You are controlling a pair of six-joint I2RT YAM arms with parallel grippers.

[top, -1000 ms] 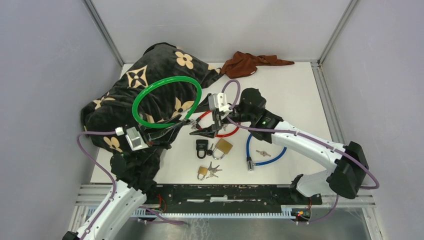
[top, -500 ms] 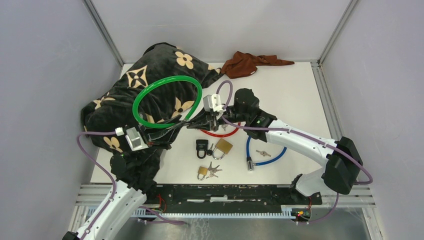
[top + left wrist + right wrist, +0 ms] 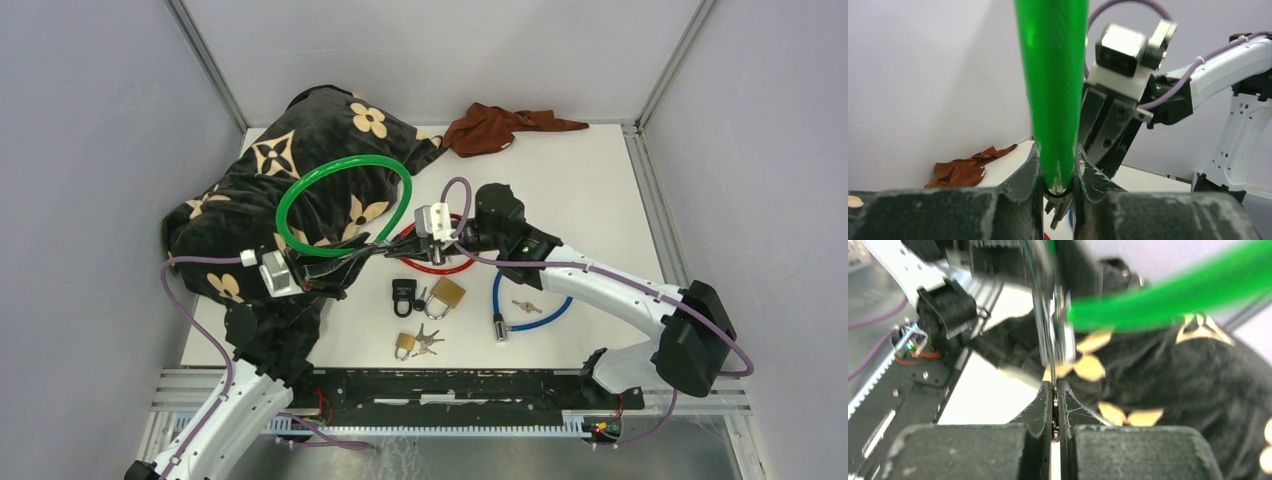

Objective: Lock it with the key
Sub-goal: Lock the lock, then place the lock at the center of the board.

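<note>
Facing tip to tip over bench [image 3: 590,190], top view: left hand [image 3: 370,247], right hand [image 3: 402,243], at green cable lock [image 3: 340,160] end.
Left wrist: left hand clenched on green cable lock.
Right wrist: right hand pinching blurred key [image 3: 1050,355].
Likely key-turning step; next calls for steady twist.

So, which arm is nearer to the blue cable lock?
Right. The right arm has its forearm just beside the blue cable lock; the left arm is far to its left, by the black blanket.
</note>
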